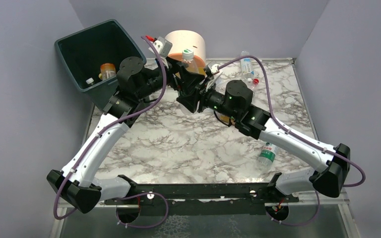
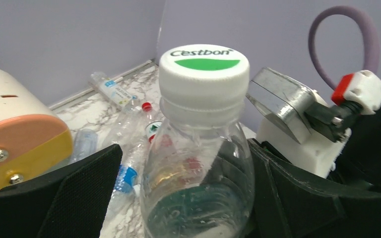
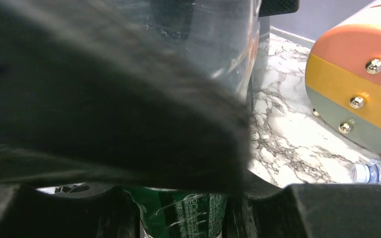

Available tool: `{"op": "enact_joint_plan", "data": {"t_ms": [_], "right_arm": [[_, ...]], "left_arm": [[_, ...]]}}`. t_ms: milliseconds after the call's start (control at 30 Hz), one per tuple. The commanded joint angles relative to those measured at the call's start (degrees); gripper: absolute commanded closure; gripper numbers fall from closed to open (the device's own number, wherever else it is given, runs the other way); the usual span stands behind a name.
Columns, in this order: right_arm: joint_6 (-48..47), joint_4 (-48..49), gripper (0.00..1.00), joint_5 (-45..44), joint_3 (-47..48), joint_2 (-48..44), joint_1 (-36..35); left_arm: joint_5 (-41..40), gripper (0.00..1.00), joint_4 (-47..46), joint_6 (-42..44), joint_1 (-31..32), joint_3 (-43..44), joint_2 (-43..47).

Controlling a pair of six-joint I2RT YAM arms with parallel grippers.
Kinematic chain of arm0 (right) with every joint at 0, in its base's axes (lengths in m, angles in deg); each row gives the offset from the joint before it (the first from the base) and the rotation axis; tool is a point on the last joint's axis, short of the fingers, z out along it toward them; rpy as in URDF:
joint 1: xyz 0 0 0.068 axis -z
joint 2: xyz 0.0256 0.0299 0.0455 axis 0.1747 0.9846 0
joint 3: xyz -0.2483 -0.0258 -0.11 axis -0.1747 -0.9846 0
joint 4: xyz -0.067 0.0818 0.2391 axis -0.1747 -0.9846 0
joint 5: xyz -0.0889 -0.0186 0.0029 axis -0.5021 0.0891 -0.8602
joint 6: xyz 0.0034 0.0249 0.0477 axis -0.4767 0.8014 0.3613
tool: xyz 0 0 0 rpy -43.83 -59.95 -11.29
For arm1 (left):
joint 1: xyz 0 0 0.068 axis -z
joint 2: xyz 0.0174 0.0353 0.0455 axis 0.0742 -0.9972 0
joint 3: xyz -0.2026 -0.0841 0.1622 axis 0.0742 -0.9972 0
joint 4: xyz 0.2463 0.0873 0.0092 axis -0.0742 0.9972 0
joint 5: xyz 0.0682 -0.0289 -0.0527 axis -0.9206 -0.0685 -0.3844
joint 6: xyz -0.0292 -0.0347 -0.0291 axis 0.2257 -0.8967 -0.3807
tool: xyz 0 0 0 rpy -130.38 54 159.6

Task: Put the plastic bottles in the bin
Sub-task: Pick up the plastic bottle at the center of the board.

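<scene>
A clear plastic bottle (image 2: 198, 163) with a white, green-marked cap (image 1: 188, 53) and a green label (image 3: 178, 210) stands upright above the table's far middle. My right gripper (image 1: 192, 93) is shut on its lower body. My left gripper (image 2: 188, 198) is open and straddles the same bottle, with a gap showing at its left finger (image 2: 74, 193). The dark green-grey bin (image 1: 77, 37) stands at the far left, with an orange bottle (image 1: 107, 70) inside. More clear bottles (image 1: 247, 65) lie at the back right, and one green-labelled bottle (image 1: 267, 153) lies beside my right arm.
A round cream, orange and yellow drawer unit (image 1: 191, 40) stands just behind the held bottle. Grey walls close in the marble table (image 1: 178, 144) on three sides. The two wrists almost touch above the table's far middle.
</scene>
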Motion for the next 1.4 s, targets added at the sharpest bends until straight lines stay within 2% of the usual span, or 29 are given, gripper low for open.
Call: {"op": "enact_joint_plan", "data": {"t_ms": [0,100,167,333,400,533,833,1000,1067,1367], "right_arm": [[-1.8,0.8,0.64,0.9,2.8,1.6,-1.3],[-2.0,0.8,0.64,0.4,2.9,1.9,-1.8],[-2.0,0.7,0.64,0.0,2.9,1.9,-2.0],[-1.6,1.1,0.63,-0.4,2.4,1.8,-2.3],[-1.4,1.1,0.61,-0.5,2.4,1.9,-2.4],[-1.2,1.3,0.57,-0.6,2.2,2.0,-2.5],[0.2,2.2,0.37,-0.3,-0.4,0.4,-2.5],[1.9,2.6,0.28,-0.6,-3.1,-1.7,-2.5],[2.4,2.4,0.02,-1.0,-4.0,-2.7,-2.5],[3.8,-3.2,0.0,-7.0,-7.8,-8.1,-2.5]], "left_arm": [[-4.6,0.01,-1.9,2.8,1.7,-0.7,0.4],[-6.6,0.02,-1.7,3.4,2.2,-0.8,0.6],[-8.0,0.06,-1.5,3.9,2.4,-0.8,0.9],[-10.1,0.22,-0.5,4.8,2.8,-0.2,0.7],[-10.6,0.32,0.3,5.0,2.9,0.4,0.1],[-11.7,0.41,0.6,5.3,3.3,0.6,-0.1],[-14.2,0.5,0.8,6.1,3.6,0.9,-0.2],[-15.8,0.5,1.0,6.8,3.5,1.0,-0.3],[-16.4,0.5,1.4,7.2,3.6,1.3,-0.5],[-20.0,0.51,3.8,10.1,3.5,4.8,-1.7]]}}
